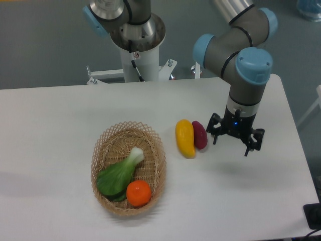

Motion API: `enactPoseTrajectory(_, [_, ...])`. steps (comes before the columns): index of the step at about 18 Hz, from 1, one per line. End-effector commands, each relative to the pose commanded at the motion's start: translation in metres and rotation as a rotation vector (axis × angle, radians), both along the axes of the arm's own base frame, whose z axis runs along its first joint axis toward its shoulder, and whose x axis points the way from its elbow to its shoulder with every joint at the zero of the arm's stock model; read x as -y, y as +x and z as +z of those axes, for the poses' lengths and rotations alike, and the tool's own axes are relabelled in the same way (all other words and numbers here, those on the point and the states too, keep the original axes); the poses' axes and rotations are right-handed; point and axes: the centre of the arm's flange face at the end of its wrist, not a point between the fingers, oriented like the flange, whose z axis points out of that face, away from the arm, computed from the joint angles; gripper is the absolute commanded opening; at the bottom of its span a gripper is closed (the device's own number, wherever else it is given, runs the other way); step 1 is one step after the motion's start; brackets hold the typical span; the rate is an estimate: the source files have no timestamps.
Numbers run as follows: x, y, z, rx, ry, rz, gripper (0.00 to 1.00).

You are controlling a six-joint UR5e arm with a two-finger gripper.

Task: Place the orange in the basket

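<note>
The orange (138,193) is a small round bright orange fruit lying inside the basket (156,150), at its near end. The basket is an oval tan wicker one at the table's middle left. My gripper (232,143) hangs above the table to the right of the basket, well apart from the orange. Its fingers are spread open and hold nothing.
A green and white bok choy (120,173) lies in the basket beside the orange. An elongated yellow fruit (184,138) and a dark magenta oblong one (199,134) lie side by side between the basket and the gripper. The robot base (135,45) stands behind the table.
</note>
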Motion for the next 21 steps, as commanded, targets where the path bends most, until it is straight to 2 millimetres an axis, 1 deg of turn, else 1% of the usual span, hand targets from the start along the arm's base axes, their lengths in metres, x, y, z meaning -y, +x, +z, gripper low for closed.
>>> enactPoseTrajectory(2, [0.001,0.0,-0.001,-0.003,-0.018,-0.035,1.0])
enactPoseTrajectory(4, [-0.002,0.002,-0.001,-0.004,-0.017,-0.041,1.0])
enactPoseTrajectory(7, [-0.003,0.0,0.005,-0.012,-0.008,-0.043,1.0])
enactPoseTrajectory(10, [-0.003,0.006,-0.005,-0.007,-0.016,-0.046,1.0])
enactPoseTrajectory(21, [-0.003,0.008,-0.008,-0.003,-0.018,-0.038,1.0])
